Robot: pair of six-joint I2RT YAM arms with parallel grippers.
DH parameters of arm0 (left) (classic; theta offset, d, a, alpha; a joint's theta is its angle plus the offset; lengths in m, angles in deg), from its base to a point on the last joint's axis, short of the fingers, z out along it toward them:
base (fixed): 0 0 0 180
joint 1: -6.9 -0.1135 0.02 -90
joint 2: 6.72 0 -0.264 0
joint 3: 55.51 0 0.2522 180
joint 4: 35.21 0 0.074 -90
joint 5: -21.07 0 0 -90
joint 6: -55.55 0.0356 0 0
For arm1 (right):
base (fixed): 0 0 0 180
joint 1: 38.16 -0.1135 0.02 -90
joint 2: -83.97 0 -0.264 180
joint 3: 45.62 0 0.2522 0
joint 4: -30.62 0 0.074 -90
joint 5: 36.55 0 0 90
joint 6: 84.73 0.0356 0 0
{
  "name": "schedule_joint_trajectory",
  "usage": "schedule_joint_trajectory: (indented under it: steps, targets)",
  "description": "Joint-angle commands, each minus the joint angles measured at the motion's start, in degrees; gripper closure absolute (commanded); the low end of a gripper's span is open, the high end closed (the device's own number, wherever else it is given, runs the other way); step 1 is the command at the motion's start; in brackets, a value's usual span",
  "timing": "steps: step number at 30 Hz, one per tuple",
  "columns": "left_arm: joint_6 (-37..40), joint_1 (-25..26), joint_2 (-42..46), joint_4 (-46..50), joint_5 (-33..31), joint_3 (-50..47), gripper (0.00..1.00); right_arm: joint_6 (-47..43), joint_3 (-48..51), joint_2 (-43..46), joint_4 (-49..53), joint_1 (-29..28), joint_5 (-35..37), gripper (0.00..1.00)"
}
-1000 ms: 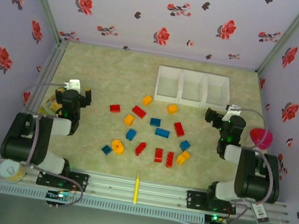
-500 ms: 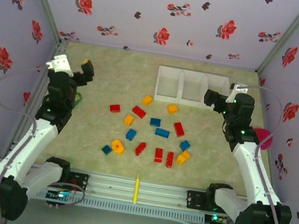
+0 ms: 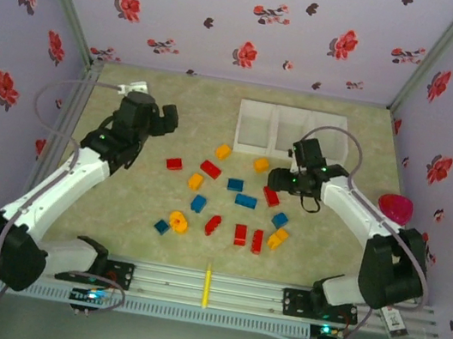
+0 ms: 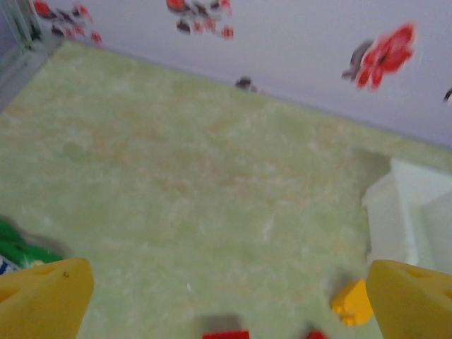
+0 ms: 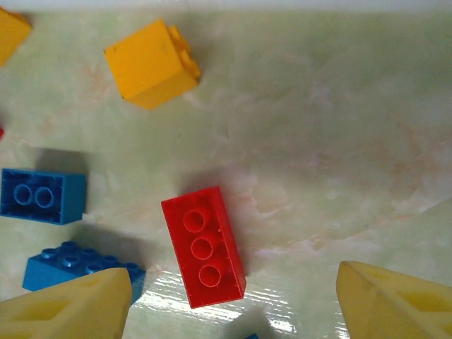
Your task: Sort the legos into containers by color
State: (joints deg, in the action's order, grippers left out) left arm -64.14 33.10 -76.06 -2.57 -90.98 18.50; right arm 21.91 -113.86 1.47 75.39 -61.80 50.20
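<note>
Red, blue and yellow Lego bricks [image 3: 246,201] are spread loosely over the pale green marbled table [image 3: 133,206] in the middle of the top view. All of them lie below the white three-compartment container [image 3: 292,133], which is set in the upper centre-right of that frame.

The right gripper [image 3: 277,178] is positioned centre-right in the top view, just below the container's lower edge and over the right side of the cluster. In the right wrist view its yellow fingertips [image 5: 70,307] are seen at the two bottom corners, spread wide, with nothing held. A red brick [image 5: 203,246] showing the three hollow tubes of its underside lies flat between them, nearer the left-hand tip and touched by neither. A yellow brick [image 5: 150,63] is located at the upper left of that frame. Two blue bricks [image 5: 42,195] lie one below the other at the left edge, the lower one partly covered by the fingertip.

The left gripper [image 3: 168,116] is located in the upper left of the top view, apart from the bricks. In the blurred left wrist view its fingers [image 4: 42,296] are set wide apart at the bottom corners and nothing is gripped. An orange-yellow brick [image 4: 351,304] is seen just beside the right-hand finger, and the container's corner fills the right edge. A green item [image 4: 21,251] at the left edge cannot be identified.

A pink object [image 3: 394,206] rests at the table's right edge.
</note>
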Motion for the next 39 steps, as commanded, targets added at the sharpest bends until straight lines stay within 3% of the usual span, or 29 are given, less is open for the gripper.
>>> schedule_joint_trajectory:
  steps: [1, 14, 23, 26, 34, 39]
  targets:
    - [-0.29, 1.57, -1.76, 4.03, -2.03, 2.53, 0.00, 0.86, -1.14, -2.44, 1.56, -1.64, 0.10, 0.25]
    - [1.80, 3.94, -7.19, 13.17, -2.30, 11.90, 0.00, -0.28, -3.26, -11.25, 0.70, -3.34, -1.12, 0.41]
    - [2.76, 4.96, -7.80, 14.40, -2.37, 13.49, 0.00, -0.41, -4.16, -14.98, -0.46, -3.70, -2.29, 0.44]
    - [2.89, 4.92, -8.11, 14.69, -2.37, 13.66, 0.00, -0.38, -4.21, -15.70, -0.52, -3.72, -1.88, 0.51]
    - [2.98, 5.26, -8.89, 15.35, -2.33, 14.45, 0.00, -0.71, -5.59, -13.89, 1.58, -3.36, 2.03, 0.74]
    - [3.01, 5.86, -9.67, 16.30, -2.30, 15.14, 0.00, -3.12, -11.31, -7.72, 7.52, 0.25, 6.13, 0.75]
